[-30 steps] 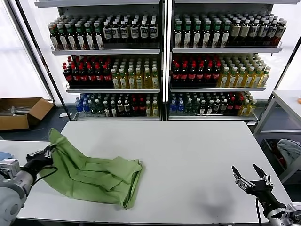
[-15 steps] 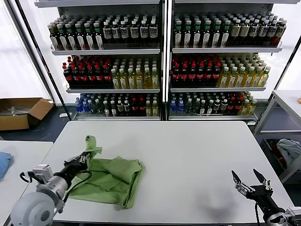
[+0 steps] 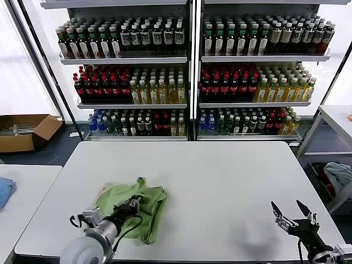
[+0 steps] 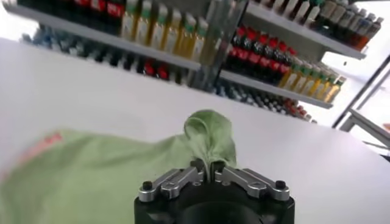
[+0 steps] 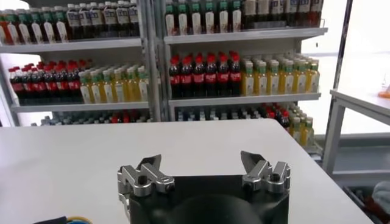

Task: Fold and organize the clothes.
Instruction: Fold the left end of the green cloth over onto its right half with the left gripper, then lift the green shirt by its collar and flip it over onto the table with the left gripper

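A light green shirt (image 3: pixel 132 199) lies bunched on the front left of the white table (image 3: pixel 220 181). A patch of red print shows at its left edge (image 3: pixel 102 191). My left gripper (image 3: pixel 133 204) is shut on a pinched-up fold of the shirt over its middle; in the left wrist view the fold (image 4: pixel 210 137) rises from between the closed fingers (image 4: pixel 209 171). My right gripper (image 3: pixel 292 212) is open and empty over the table's front right corner, also seen in the right wrist view (image 5: pixel 202 165).
Tall shelves of bottles (image 3: pixel 190 71) stand behind the table. A second table (image 3: pixel 22 187) with a blue cloth (image 3: pixel 4 191) is at the left. A cardboard box (image 3: pixel 25 131) sits on the floor at the far left. A side table (image 3: pixel 335 118) is at the right.
My left gripper has carried the held shirt edge rightwards and down, from the left edge over onto the shirt's middle. The shirt is now folded over itself. The right gripper stays put.
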Robot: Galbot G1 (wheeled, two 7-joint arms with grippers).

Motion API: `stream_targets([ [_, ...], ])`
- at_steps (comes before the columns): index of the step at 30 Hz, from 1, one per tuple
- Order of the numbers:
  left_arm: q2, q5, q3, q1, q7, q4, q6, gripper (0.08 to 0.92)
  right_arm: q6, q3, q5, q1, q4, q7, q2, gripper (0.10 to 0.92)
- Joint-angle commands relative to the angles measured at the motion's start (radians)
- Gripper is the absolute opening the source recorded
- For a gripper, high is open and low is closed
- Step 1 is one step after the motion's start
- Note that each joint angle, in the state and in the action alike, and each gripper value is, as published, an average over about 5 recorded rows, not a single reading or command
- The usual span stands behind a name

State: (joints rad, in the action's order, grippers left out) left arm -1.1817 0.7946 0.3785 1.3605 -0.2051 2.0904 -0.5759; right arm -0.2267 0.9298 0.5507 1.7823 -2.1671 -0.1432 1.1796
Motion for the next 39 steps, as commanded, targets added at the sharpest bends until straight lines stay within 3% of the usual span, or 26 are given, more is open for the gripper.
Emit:
stream_targets([
  [1, -0.105, -0.077, -0.136, 0.018, 0.001, -0.020, -0.002, 0.253, 0.002, -0.005, -0.006, 0.000, 0.010, -0.001, 0.002, 0.823],
  [7, -0.076, -0.037, -0.107, 0.086, -0.001, 0.132, -0.003, 0.426, 0.004, -0.006, -0.006, -0.001, 0.013, 0.000, 0.003, 0.823],
  [13, 0.021, 0.091, 0.077, 0.115, -0.046, 0.264, -0.003, 0.599, 0.007, -0.009, -0.004, 0.000, 0.016, 0.000, 0.002, 0.823],
  [20, 0.146, 0.093, 0.255, 0.093, -0.005, 0.129, -0.002, 0.791, 0.008, -0.033, -0.010, -0.013, 0.016, 0.000, 0.005, 0.823],
  [24, 0.126, -0.002, 0.212, 0.090, 0.047, 0.035, 0.006, 0.820, 0.011, -0.033, -0.011, -0.009, 0.017, -0.002, 0.005, 0.823],
  [29, 0.066, -0.346, 0.149, 0.091, 0.126, -0.088, 0.106, 0.823, 0.020, -0.015, -0.009, 0.011, 0.015, -0.004, 0.006, 0.823],
  [39, -0.016, -0.538, -0.018, 0.103, 0.131, -0.084, 0.130, 0.823, 0.020, -0.008, -0.010, 0.003, 0.012, -0.006, 0.011, 0.823],
])
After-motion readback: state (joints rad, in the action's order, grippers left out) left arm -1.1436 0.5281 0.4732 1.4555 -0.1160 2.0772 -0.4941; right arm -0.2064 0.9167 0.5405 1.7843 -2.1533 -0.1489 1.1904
